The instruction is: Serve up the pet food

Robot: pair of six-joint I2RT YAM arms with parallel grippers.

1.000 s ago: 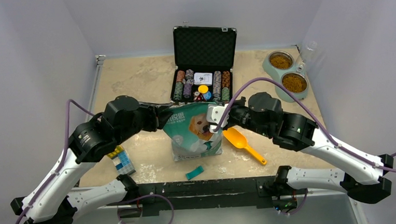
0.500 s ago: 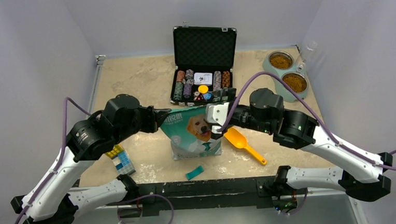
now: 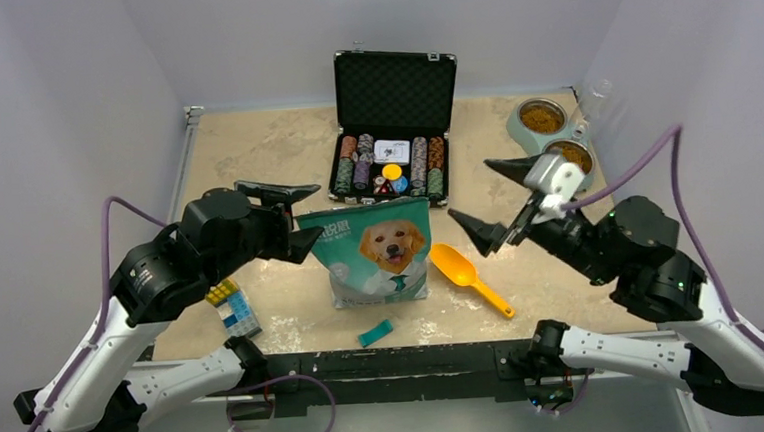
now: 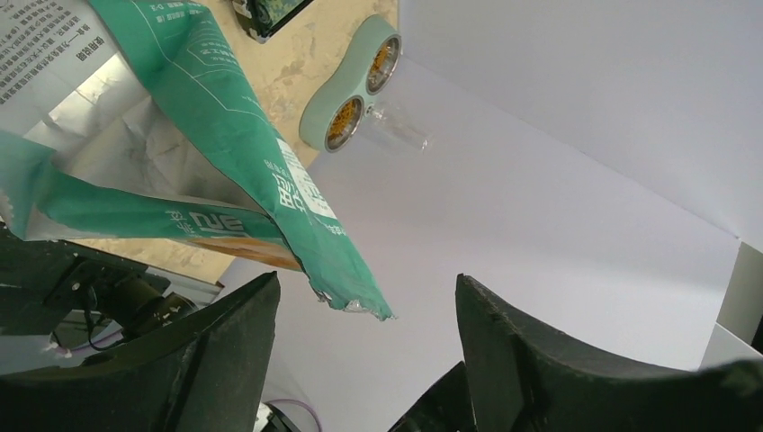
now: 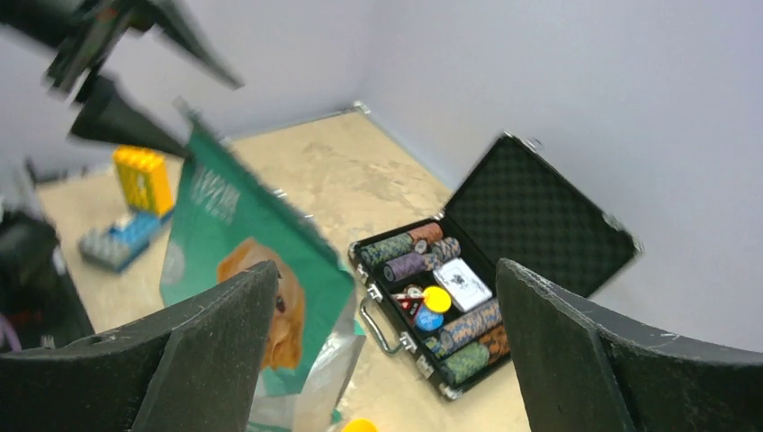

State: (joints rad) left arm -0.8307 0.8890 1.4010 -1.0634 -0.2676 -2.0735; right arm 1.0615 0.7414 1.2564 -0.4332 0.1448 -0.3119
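Note:
The teal-green bag (image 3: 375,251) with a golden dog stands upright by itself mid-table. Brown pet food fills both cups (image 3: 542,118) of the pale green double bowl (image 3: 526,142) at the back right. My left gripper (image 3: 301,216) hangs open just left of the bag's top, touching nothing. In the left wrist view the bag's torn corner (image 4: 351,288) sits free above my left gripper (image 4: 364,301). My right gripper (image 3: 485,198) is open and empty, well to the right of the bag. In the right wrist view, the bag (image 5: 243,243) lies beyond my right gripper (image 5: 387,297). An orange scoop (image 3: 467,276) lies right of the bag.
An open black case of poker chips (image 3: 392,165) stands behind the bag. A yellow and blue block toy (image 3: 231,307) lies at the front left, and a teal strip (image 3: 375,332) lies near the front edge. A clear glass (image 3: 596,98) stands by the bowl. Walls close three sides.
Both grippers opened and let go of the bag's top. The right arm swung far right and up, the left backed off a little to the left. The bag stays upright.

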